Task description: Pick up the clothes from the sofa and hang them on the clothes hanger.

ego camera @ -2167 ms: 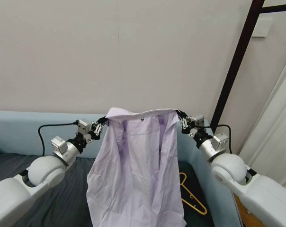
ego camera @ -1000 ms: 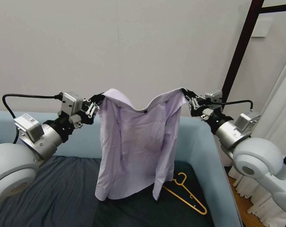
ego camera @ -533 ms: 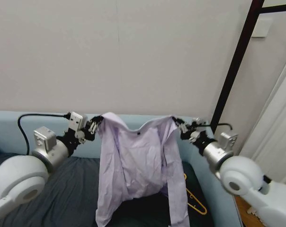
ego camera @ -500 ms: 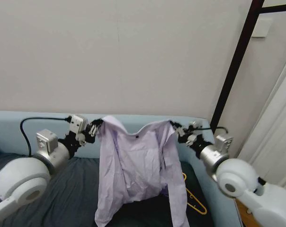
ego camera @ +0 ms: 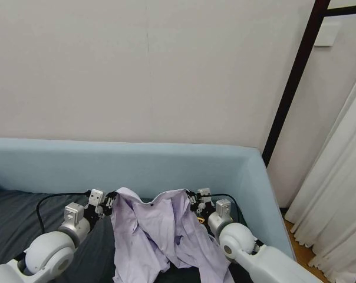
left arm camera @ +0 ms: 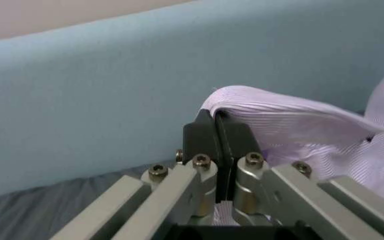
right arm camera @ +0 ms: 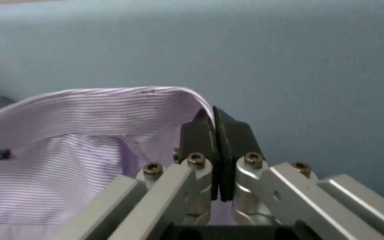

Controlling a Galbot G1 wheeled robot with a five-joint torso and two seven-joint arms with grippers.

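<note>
left claw (ego camera: 111, 199) + right claw (ego camera: 192, 202): two, pinching | shirt (ego camera: 157, 236): one | sofa (ego camera: 166, 168): one

The light blue sofa backrest (ego camera: 166, 165) stands close beyond the left gripper (ego camera: 111, 199) and the right gripper (ego camera: 193, 204), barring any forward reach at their height. Above its top edge there is open room up to the wall (ego camera: 137, 65). Between the two pincers the lilac shirt (ego camera: 160, 236) sags and heaps below them, filling that gap. Outward of the left pincer, the dark seat cushion (ego camera: 25, 206) lies bare. Outward of the right pincer rises the sofa end wall (ego camera: 257, 194). The black rack pole (ego camera: 287, 88) and white curtain (ego camera: 337, 200) stand well apart beyond it.
</note>
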